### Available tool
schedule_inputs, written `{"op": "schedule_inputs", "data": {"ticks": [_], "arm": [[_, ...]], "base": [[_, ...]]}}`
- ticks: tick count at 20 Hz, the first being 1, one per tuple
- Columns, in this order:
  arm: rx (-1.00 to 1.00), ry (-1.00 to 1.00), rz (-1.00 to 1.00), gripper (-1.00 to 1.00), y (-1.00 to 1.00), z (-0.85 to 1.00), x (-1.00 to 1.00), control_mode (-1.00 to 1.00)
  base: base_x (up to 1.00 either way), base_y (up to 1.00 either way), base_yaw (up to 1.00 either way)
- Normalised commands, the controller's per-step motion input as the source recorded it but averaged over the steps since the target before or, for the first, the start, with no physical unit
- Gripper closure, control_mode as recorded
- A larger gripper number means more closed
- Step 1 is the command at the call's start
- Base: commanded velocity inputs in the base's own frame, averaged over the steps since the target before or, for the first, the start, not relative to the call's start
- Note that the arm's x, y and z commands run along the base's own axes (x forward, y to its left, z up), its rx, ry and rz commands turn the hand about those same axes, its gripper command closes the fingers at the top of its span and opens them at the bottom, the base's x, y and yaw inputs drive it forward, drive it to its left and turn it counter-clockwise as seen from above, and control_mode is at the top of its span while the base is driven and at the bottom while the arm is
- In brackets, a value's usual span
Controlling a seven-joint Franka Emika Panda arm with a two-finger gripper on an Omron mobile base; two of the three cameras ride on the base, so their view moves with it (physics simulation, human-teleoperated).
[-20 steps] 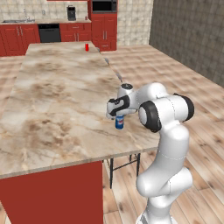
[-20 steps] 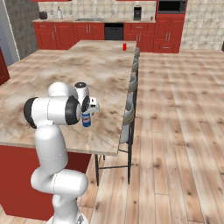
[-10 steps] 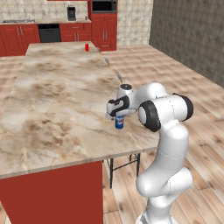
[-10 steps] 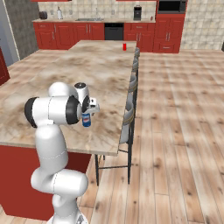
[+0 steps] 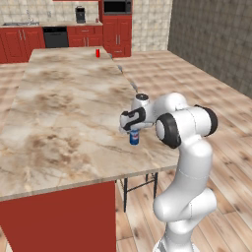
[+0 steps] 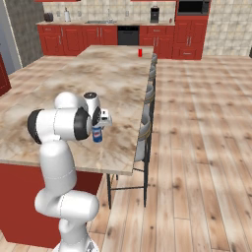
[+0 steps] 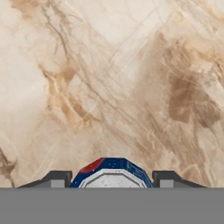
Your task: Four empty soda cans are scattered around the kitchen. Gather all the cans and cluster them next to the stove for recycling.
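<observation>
The small blue cylindrical soda can (image 5: pixel 134 137) stands upright, silvery top up, on the veined beige marble tabletop (image 5: pixel 64 113). The pincer (image 7: pixel 111 178) brackets it; whether it grips is unclear.

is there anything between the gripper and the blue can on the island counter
Nothing visible. The gripper is directly over the blue can on the marble island counter, a finger on each side of its top, with no other object between them.

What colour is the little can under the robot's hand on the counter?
Blue, with a silvery top and a red patch; the soda can shows best in the hand view.
</observation>
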Motion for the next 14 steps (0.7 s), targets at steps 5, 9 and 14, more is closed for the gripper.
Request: {"op": "schedule_inputs", "data": {"ticks": [5,9,14], "arm": [[0.0,0.02,-0.01,1.0,-0.02,0.24,-0.02,-1.0],[0.0,0.05,0.0,1.0,-0.01,0.34,-0.17,-1.0],[0.0,0.05,0.0,1.0,-0.01,0.4,-0.38,-1.0]], "base": [[0.0,0.0,0.0],[0.0,0.0,0.0],[0.0,0.0,0.0]]}}
